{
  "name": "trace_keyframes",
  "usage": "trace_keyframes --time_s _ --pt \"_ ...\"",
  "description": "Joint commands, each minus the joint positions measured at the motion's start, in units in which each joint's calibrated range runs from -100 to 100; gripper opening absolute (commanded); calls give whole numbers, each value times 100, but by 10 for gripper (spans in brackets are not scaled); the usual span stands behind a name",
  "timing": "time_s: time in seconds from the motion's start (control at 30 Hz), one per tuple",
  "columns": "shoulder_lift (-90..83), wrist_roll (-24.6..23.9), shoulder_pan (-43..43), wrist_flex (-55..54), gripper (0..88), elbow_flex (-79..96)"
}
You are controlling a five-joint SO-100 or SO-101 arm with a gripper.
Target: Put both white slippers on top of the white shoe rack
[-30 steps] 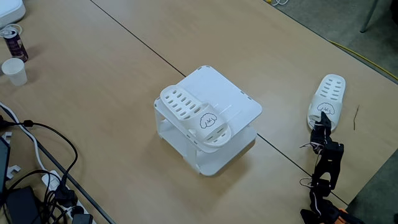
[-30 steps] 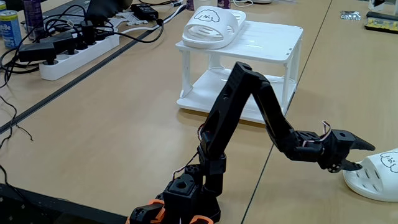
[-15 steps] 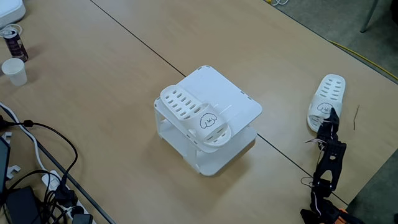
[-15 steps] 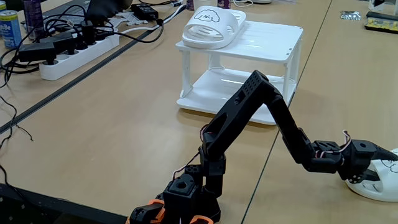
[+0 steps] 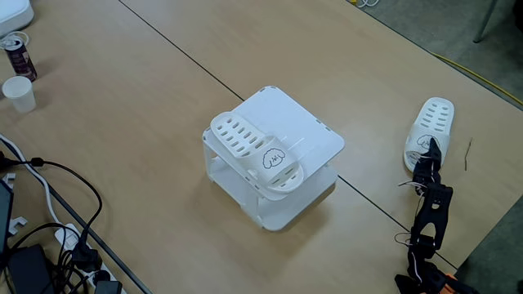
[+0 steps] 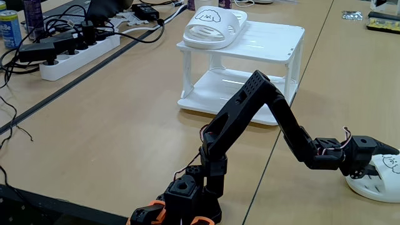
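- Slipper 1 (image 5: 257,155) sits on the white shoe rack (image 5: 306,131); slipper 2 (image 5: 431,131) lies on the table.
- Gripper (image 6: 382,170) straddles its toe end, jaws look spread; squeeze, then lift next.

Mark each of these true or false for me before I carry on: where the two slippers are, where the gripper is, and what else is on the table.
1. One slipper lies on top of the shoe rack. True.
2. The second slipper is on the rack's lower shelf. False: it lies on the table, well away from the rack.
3. The gripper is at the second slipper on the table. True.
4. The slipper on the rack covers the whole top. False: it sits along one edge, and much of the top is bare.
5. A white cup stands near a can at the table's far left in a fixed view. True.
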Motion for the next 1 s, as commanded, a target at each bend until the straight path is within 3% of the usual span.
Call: trace_keyframes --time_s 0.0,0.6,0.67,0.77,0.97 --pt "-103 42 -69 -103 228 -326" --pt "-87 42 -11 -95 218 -335" --pt "-87 42 -11 -78 177 -335" --pt "-87 42 -3 -52 4 -335" --pt "-95 42 5 -52 8 -335"
